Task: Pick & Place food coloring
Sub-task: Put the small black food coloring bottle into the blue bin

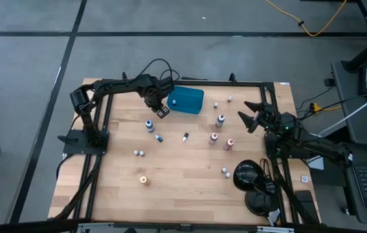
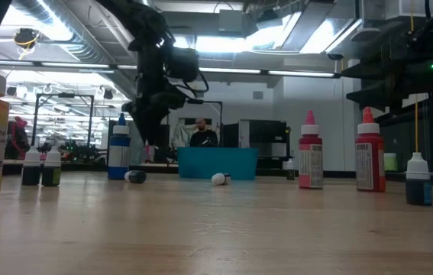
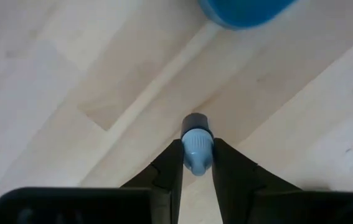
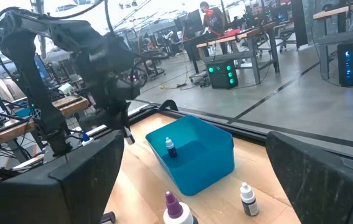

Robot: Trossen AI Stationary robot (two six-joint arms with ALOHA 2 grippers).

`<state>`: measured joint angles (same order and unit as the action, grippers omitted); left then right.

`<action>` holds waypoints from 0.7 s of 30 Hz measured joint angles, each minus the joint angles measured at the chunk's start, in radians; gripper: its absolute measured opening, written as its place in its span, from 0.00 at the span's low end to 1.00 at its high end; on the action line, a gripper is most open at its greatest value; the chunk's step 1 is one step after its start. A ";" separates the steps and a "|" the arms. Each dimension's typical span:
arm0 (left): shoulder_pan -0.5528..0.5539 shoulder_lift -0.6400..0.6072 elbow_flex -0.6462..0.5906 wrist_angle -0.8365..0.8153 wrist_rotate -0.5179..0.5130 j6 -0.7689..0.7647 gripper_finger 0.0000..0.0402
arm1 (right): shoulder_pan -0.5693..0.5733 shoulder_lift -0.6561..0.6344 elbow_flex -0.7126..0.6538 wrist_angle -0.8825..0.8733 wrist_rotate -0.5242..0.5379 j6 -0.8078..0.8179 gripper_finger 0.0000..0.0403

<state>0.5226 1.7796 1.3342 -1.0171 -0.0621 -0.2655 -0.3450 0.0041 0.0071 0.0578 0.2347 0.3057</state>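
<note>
**Carrying a bottle to the tray**

Your left gripper point(image 3: 196, 163) is clamped on a small blue-capped bottle point(image 3: 196, 144), fingers pressed to either side of its cap. In the high view the left gripper point(image 1: 160, 107) hangs above the table point(image 1: 189, 175), just beside the near-left corner of the tray point(image 1: 186, 100), not yet over it. The left wrist view agrees: only the tray's blue rim shows at the far edge, with bare wood under the bottle.

So you look to be mid-transport. Next, carry the bottle a little further until it sits over the tray's hollow, then lower and part the fingers. One bottle point(image 4: 170, 148) already stands inside the tray, so pick a spot clear of it.

Your right gripper point(image 1: 253, 116) waits at the table's right edge, fingers spread wide and holding nothing.

The other bottles stay scattered on the wood: a blue one point(image 1: 149, 125), red ones point(image 1: 229, 144), an orange one point(image 1: 144, 180), plus several small vials.
</note>
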 joint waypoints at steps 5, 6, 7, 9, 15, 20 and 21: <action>0.017 -0.031 0.000 0.002 -0.025 -0.017 0.17 | 0.000 0.000 0.000 0.000 0.000 0.000 0.97; 0.018 -0.033 0.004 0.001 -0.025 -0.012 0.17 | 0.000 0.000 0.000 0.000 0.000 0.000 0.97; 0.019 -0.033 0.009 0.002 -0.026 -0.009 0.17 | 0.000 0.000 0.000 0.000 0.000 0.000 0.97; 0.022 -0.032 0.026 -0.002 -0.026 -0.002 0.17 | 0.000 0.000 0.000 0.000 0.000 0.000 0.97; 0.026 -0.032 0.093 -0.013 -0.026 0.030 0.17 | 0.000 0.000 0.000 0.000 0.000 0.000 0.97; 0.034 -0.002 0.172 -0.061 -0.027 0.069 0.17 | 0.000 0.000 0.000 0.000 0.000 0.000 0.97; 0.036 0.008 0.191 -0.075 -0.027 0.081 0.17 | 0.000 0.000 0.000 0.000 0.000 0.000 0.97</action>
<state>0.5588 1.7874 1.5251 -1.0923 -0.0889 -0.1848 -0.3450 0.0041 0.0071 0.0578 0.2348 0.3058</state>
